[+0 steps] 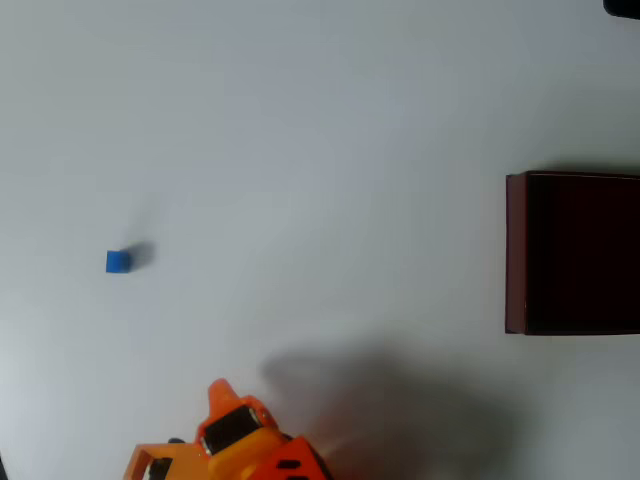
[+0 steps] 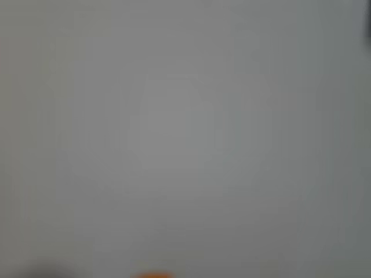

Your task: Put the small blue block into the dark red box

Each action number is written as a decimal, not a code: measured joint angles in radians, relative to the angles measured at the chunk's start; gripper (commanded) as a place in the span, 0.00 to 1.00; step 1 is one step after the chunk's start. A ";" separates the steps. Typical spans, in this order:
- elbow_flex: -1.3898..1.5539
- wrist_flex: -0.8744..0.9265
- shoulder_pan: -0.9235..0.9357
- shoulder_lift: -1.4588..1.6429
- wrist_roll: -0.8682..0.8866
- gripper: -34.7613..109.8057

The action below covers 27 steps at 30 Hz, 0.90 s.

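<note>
In the overhead view the small blue block (image 1: 118,261) lies alone on the white table at the left. The dark red box (image 1: 515,253) stands at the right edge, its near-black inside open upward and partly cut off by the frame. My orange gripper (image 1: 219,392) pokes in from the bottom edge, its pointed tip well below and to the right of the block and far left of the box. Nothing shows in it, and how its jaws stand is unclear. A blurred sliver of orange, the gripper (image 2: 153,275), shows at the bottom edge of the wrist view.
The white table (image 1: 320,120) spreads between block and box. The arm's shadow (image 1: 390,400) falls on the table right of the gripper. A dark object (image 1: 625,6) clips the top right corner. The wrist view is a blur of pale table (image 2: 185,139).
</note>
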 measured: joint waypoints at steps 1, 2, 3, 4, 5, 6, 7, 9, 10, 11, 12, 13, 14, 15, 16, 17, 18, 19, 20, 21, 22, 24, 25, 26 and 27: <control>0.000 0.000 0.000 0.000 0.000 0.24; 0.000 0.000 0.000 0.000 0.003 0.24; 0.000 0.000 0.000 0.000 0.003 0.24; 0.000 -0.002 0.000 0.000 0.003 0.24; 0.000 -0.002 0.000 0.000 0.003 0.24; 0.000 -0.002 0.000 0.000 0.003 0.24; 0.000 -0.002 0.000 0.000 0.003 0.24; 0.000 -0.002 0.000 0.000 0.003 0.24; 0.000 -0.002 0.000 0.000 0.003 0.24; 0.000 -0.002 0.000 0.000 0.003 0.24; 0.000 -0.002 0.000 0.000 0.003 0.24; 0.000 -0.002 0.000 0.000 0.003 0.24; 0.000 -0.002 0.000 0.000 0.003 0.24; 0.000 -0.002 0.000 0.000 0.003 0.24; 0.000 -0.002 0.000 0.000 0.003 0.24; 0.000 -0.002 0.000 0.000 0.003 0.24; 0.000 -0.002 0.000 0.000 0.003 0.24; 0.000 -0.002 0.000 0.000 0.003 0.25; 0.000 -0.002 0.000 0.000 0.003 0.25; 0.000 -0.002 0.000 0.000 0.015 0.26; 0.000 -0.002 0.000 0.000 0.044 0.26; 0.000 -0.003 0.025 -0.009 0.103 0.26; 0.000 -0.011 0.041 -0.018 0.144 0.27; 0.000 -0.017 0.057 -0.029 0.183 0.27; 0.000 -0.018 0.069 -0.031 0.224 0.28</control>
